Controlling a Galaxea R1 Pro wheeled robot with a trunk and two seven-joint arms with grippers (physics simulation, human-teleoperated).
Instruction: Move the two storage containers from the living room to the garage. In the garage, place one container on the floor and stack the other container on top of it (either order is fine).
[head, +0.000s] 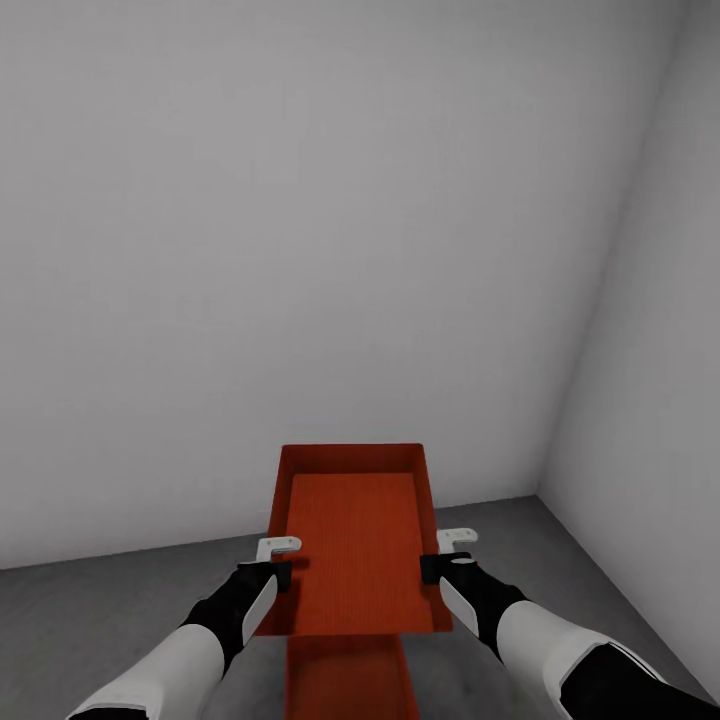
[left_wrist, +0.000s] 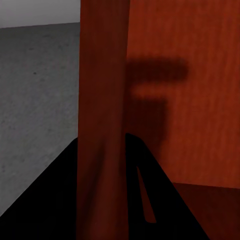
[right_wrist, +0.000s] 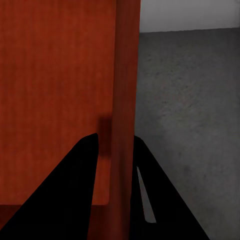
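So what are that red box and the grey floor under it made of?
The red box looks like matte plastic: even orange-red colour, thin plain walls, fine ribbed texture on its bottom. The floor looks like smooth concrete: mottled dark grey, seamless. Being rendered pictures, both are guesses.

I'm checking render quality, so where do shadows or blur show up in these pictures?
Left wrist view: a dark claw-shaped shadow falls on the held container's bottom. Right wrist view: a faint shadow beside the rim; black fingers lack detail. Head view: flat, even light on the grey walls.

Matt red-orange plastic container, faintly ribbed inside, above mottled grey concrete floor.
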